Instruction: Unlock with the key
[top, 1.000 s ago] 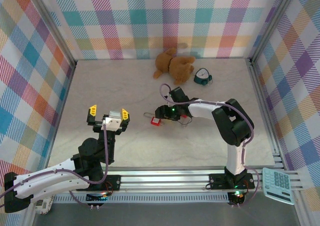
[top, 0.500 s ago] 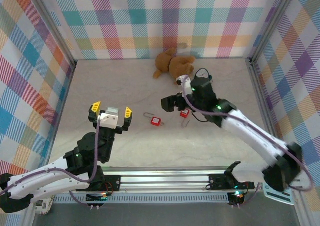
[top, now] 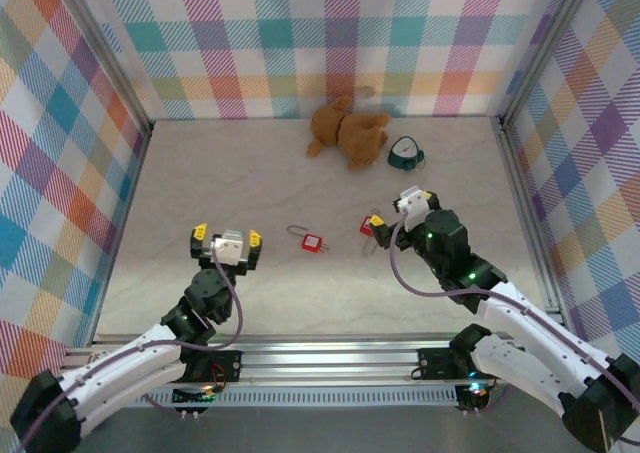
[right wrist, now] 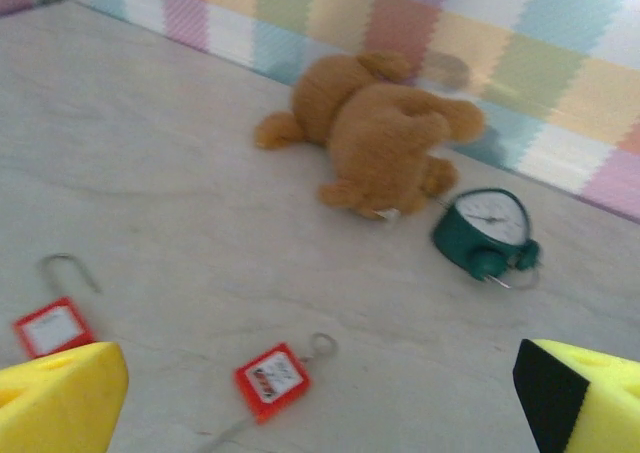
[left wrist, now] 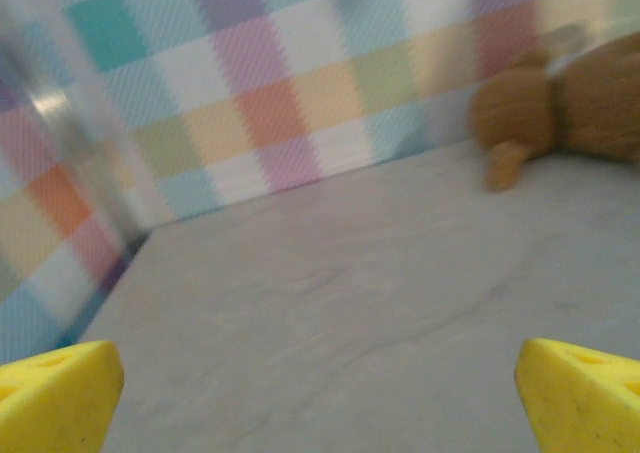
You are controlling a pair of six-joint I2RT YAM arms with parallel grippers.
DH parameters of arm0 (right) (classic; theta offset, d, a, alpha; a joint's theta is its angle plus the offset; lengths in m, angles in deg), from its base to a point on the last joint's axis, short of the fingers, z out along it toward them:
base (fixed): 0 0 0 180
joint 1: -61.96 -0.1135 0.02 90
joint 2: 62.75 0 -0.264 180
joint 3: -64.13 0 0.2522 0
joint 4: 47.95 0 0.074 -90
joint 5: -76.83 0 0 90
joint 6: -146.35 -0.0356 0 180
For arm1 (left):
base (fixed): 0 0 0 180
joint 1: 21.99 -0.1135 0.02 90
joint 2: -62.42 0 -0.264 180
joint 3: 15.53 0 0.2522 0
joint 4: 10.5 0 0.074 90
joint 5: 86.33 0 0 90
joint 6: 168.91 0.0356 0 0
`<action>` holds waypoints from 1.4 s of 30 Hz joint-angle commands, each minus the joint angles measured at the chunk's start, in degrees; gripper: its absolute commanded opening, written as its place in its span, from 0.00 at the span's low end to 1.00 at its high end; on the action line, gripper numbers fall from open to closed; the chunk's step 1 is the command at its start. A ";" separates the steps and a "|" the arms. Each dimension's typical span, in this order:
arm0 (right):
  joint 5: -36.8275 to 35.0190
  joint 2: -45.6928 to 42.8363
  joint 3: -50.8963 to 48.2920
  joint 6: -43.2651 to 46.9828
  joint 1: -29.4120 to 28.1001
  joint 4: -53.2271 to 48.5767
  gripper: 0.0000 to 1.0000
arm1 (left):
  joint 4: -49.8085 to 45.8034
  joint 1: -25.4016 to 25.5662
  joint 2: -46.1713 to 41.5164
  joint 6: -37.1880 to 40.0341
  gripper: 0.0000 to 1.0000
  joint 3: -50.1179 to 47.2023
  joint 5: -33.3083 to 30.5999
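The key point(right wrist: 222, 436) is a small, silvery piece of metal. It is blurred in the right wrist view, little more than a small shape against the beige tabletop point(right wrist: 150, 153). It lies flat just ahead of the right gripper point(right wrist: 320, 398), about midway between its two yellow fingertips point(right wrist: 60, 398). It sticks out from the far right corner of a small red square padlock point(right wrist: 272, 378). I cannot tell which end is the bow and which the blade.

The right gripper is spread wide and holds nothing, and its tips stand apart from both key and padlock. A second red padlock point(right wrist: 52, 325) with a hooked wire shackle lies just ahead of the left-hand tip. Farther ahead are a brown plush teddy bear point(right wrist: 375, 133) and a dark green round alarm clock point(right wrist: 487, 228). The left gripper point(top: 228, 235), well off to the right gripper's left, is likewise splayed and empty.
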 commanded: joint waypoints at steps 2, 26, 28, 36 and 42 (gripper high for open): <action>2.08 1.48 -5.21 1.51 5.18 15.58 0.99 | 7.99 -20.84 4.48 -14.18 1.00 -1.71 19.43; 15.32 39.77 -12.88 -7.76 31.37 51.67 0.99 | 20.54 -32.18 56.39 -18.29 1.00 17.50 31.82; 16.55 39.96 -9.84 -7.82 31.99 45.90 0.99 | 20.64 -32.28 56.37 -18.38 1.00 17.43 31.89; 19.21 40.30 -8.78 -9.39 34.11 44.48 0.99 | 20.79 -32.30 56.38 -18.73 1.00 17.33 30.67; 19.22 40.34 -8.82 -9.39 34.04 44.64 0.99 | 20.79 -32.25 56.38 -18.72 1.00 17.35 30.66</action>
